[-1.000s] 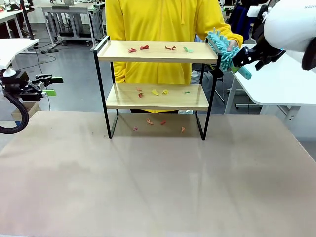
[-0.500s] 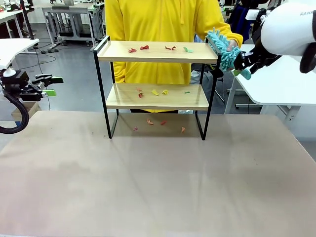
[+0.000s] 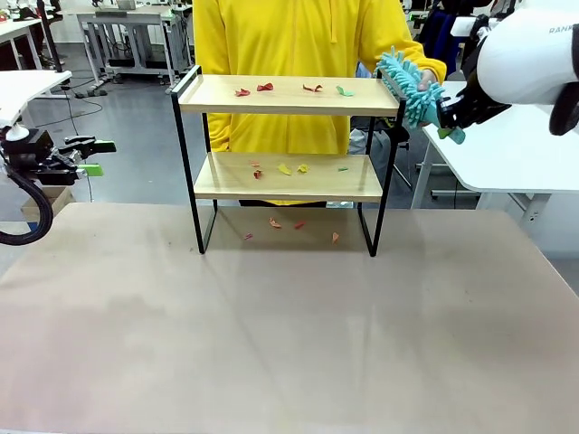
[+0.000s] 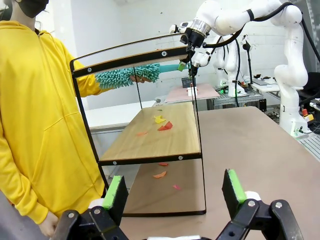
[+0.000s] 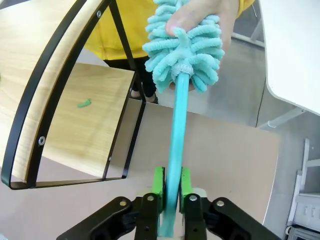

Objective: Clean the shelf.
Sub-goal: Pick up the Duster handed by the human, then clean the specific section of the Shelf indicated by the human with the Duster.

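A pale surface (image 3: pixel 289 316) stretches toward a person in yellow. The shelf (image 3: pixel 288 94) stands at its far middle, just in front of them. Paper scraps (image 3: pixel 264 88) litter the top board, the lower board and the surface beneath — so by my reading no sweeping is done. At the shelf's right end the right claw (image 5: pixel 171 180) is pinched on the handle of a teal duster (image 5: pixel 192 52), while the person's hand (image 5: pixel 200 15) holds its fluffy head — seemingly a handover midway. The left claw (image 4: pixel 173 190) hangs spread wide, well off to the left, holding nothing. Both boards are yet to be brushed.
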You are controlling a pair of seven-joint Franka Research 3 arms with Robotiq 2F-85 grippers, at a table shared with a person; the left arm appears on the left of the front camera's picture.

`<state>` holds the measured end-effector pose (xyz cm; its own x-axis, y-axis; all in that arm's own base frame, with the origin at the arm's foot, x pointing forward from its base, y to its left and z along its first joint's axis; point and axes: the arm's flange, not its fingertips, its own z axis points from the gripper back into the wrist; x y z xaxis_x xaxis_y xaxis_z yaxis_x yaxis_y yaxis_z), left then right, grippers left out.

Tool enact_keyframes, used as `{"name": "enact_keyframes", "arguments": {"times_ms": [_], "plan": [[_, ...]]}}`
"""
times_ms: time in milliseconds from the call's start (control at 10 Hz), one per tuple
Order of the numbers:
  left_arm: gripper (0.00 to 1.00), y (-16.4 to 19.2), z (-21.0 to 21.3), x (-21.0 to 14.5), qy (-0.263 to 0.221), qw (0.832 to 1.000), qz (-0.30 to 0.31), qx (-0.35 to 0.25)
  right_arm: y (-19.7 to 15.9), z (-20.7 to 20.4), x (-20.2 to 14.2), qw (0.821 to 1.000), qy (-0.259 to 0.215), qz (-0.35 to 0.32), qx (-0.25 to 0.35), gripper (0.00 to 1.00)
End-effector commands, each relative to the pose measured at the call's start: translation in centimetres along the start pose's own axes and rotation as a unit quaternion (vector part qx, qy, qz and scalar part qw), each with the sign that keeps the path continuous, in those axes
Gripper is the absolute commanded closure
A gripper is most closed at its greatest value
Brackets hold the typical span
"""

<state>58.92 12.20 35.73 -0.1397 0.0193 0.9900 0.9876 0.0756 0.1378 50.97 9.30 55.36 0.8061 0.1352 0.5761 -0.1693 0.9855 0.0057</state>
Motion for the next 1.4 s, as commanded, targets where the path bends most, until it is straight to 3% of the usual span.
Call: {"name": "enact_keyframes", "arguments": {"times_ms": [0, 400, 500, 1300], "plan": [[0.0, -0.07, 0.04, 0.28, 0.001, 1.0, -0.003, 0.001, 0.74, -0.03, -0.02, 0.999, 0.003, -0.023, -0.034, 1.0], [0.0, -0.07, 0.04, 0.28, 0.001, 1.0, -0.003, 0.001, 0.13, 0.11, -0.08, 0.996, 0.043, -0.051, -0.053, 1.0], [0.0, -0.07, 0.04, 0.28, 0.001, 1.0, -0.003, 0.001, -0.13, -0.13, -0.3, 0.999, 0.014, -0.026, -0.036, 1.0], [0.0, -0.07, 0.04, 0.28, 0.001, 1.0, -0.003, 0.001, -0.13, -0.13, -0.3, 0.999, 0.014, -0.026, -0.036, 1.0]]}}
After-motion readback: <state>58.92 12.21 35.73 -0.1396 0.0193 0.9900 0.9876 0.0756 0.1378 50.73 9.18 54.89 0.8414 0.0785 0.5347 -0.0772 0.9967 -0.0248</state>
